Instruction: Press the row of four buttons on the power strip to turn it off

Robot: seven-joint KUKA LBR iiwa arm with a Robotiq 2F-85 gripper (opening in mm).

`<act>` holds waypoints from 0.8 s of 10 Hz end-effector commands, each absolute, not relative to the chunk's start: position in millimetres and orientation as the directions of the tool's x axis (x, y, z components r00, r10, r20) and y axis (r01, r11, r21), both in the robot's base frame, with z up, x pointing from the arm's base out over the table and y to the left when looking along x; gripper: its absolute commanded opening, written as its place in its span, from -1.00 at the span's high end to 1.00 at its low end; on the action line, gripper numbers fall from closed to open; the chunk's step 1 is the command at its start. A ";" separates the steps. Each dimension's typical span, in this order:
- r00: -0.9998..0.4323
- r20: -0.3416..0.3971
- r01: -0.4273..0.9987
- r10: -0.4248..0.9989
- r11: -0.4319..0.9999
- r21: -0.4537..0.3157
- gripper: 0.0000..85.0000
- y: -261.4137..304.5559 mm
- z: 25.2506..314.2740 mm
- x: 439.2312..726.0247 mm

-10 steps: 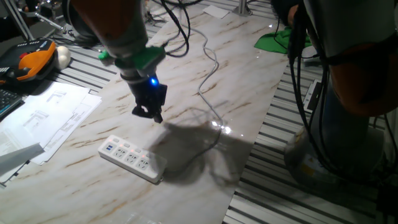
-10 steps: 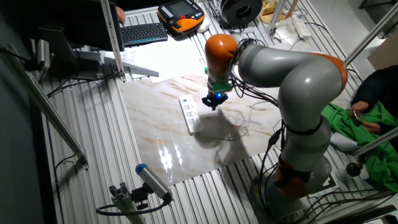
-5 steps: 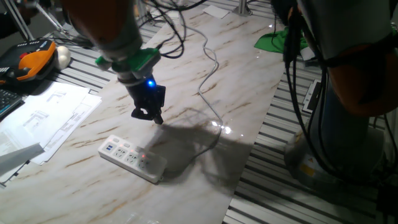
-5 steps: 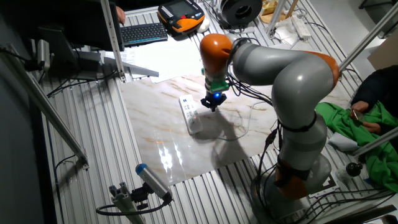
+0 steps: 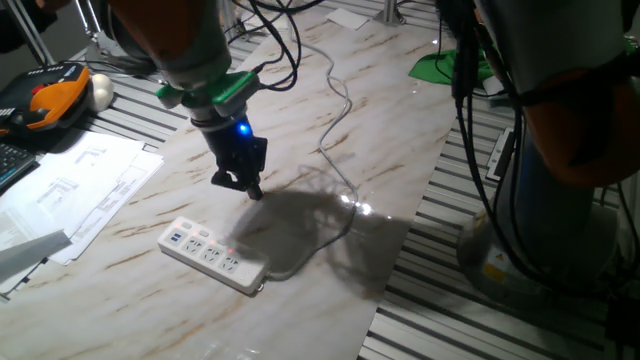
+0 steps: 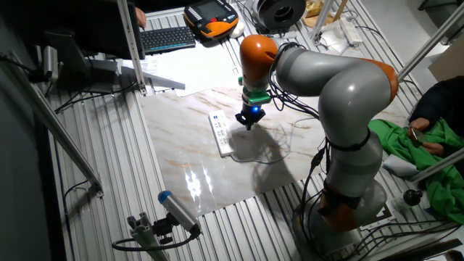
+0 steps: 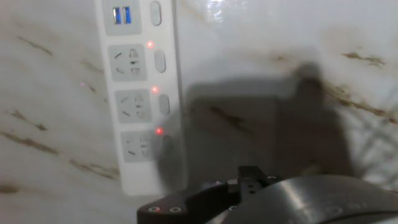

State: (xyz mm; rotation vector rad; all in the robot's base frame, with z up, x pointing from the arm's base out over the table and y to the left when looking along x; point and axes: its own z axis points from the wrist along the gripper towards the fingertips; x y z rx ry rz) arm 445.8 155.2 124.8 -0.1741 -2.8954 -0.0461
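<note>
readable text: none | power strip: bears no legible lettering, only blue-marked ports at upper left of hand view | papers at left of one fixed view: printed lines too small to read | orange-black pendant: no legible label

Bare marble table surrounds the power strip; cable lies nearby.

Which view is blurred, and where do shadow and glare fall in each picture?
Hand view: soft and blurry, a dark shadow right of the power strip. One fixed view: the arm's shadow darkens the marble beside the strip, with glare near the cable. The other fixed view: bright glare on the marble table.
</note>
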 end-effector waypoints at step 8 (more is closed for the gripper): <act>-0.965 0.200 0.188 0.171 0.980 0.070 1.00 212.5 83.6 443.6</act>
